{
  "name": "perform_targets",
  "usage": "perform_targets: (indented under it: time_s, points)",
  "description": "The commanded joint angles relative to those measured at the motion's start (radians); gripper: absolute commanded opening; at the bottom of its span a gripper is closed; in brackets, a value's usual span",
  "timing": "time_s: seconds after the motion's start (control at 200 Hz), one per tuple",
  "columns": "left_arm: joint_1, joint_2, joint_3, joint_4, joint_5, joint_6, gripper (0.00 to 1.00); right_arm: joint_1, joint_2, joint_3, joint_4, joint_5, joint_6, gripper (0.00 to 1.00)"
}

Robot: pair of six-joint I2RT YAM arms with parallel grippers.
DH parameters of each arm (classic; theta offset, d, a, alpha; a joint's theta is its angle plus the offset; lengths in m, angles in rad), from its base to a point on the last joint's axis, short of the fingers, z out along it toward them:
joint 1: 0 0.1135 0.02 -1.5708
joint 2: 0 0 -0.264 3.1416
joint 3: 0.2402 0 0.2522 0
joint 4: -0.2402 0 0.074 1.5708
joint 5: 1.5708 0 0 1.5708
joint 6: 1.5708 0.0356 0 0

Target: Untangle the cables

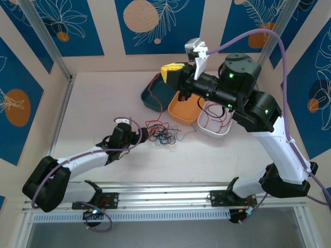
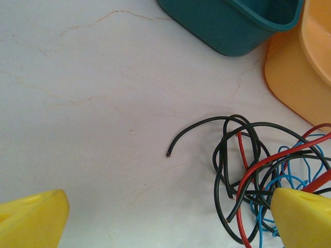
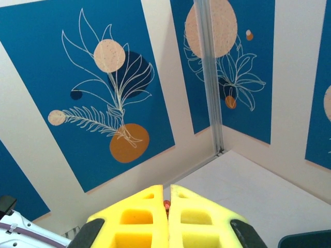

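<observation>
Left gripper (image 2: 169,206) wide open at the cables (image 2: 248,170), teal bin (image 2: 232,26) and orange bin (image 2: 305,67) beyond; right gripper (image 3: 169,192) closed.

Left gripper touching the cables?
Cannot tell. Left wrist view: left gripper open, one finger overlapping the cables and hiding any contact or gap.

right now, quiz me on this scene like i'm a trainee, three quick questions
1. Fill in: the bin between the teal bin and the white bin is ___.
2. Pick one: the tangle of cables lies A) in the teal bin, B) on the table, C) in the white bin.
3. True or false: the right gripper is wide open.

Key: 1 orange, the orange bin. 2 B. 3 false, it is shut.
</observation>
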Motion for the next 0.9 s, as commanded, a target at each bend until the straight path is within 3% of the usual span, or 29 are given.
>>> perform_targets:
  time_s: [0.0, 0.525, 0.67, 0.895]
  points:
    - [0.013, 0.011, -0.008, 0.032, -0.001, -0.011, 1.0, 0.007, -0.045, 0.025, -0.005, 0.036, -0.031, 0.0]
    - [0.014, 0.011, 0.022, -0.006, 0.006, 0.016, 1.0, 0.006, -0.284, -0.188, 0.094, 0.146, -0.045, 0.0]
    - [0.014, 0.001, 0.025, -0.006, 0.011, 0.021, 1.0, 0.004, -0.289, -0.204, 0.09, 0.166, -0.051, 0.0]
    - [0.015, -0.008, 0.024, -0.007, 0.025, 0.021, 1.0, -0.027, -0.25, -0.181, 0.054, 0.31, -0.085, 0.0]
